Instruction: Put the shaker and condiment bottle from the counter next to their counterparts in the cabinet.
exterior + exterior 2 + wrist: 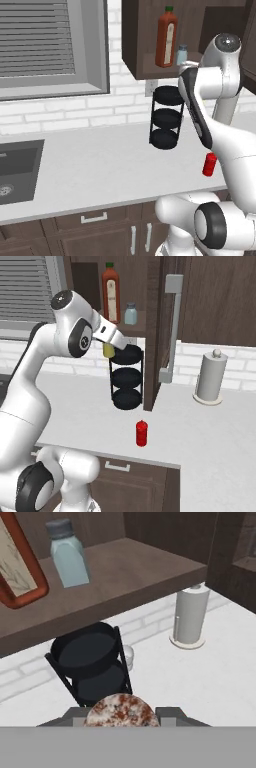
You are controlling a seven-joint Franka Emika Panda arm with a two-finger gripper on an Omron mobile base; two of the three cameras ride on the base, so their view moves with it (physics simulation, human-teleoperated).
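Shaker [108, 350] sits mid-left of the right base view, yellow-green, pinched in the gripper [111, 346] just under the cabinet [152, 316] shelf edge, beside the top tier of the black rack [126, 377]. In the hand view its speckled cap [123, 711] is bottom centre, between the two dark finger tips (jaws pressed onto it, body hidden). Red bottle [142, 433] stands upright on the counter [210, 431], lower centre of the right base view, well apart from the gripper; in the left base view it shows at right centre [209, 164], partly behind the arm. On the cabinet shelf, top centre: tall orange-red bottle [111, 295] with green cap, pale blue shaker [130, 314] just beside it on its right, both upright. Hand view has the blue shaker [68, 555] upper left, the tall bottle's label at the left edge. Paper towel roll [210, 377] upright at right of the right base view. Sink [17, 170] at left edge of the left base view, window blind [37, 37] above it.
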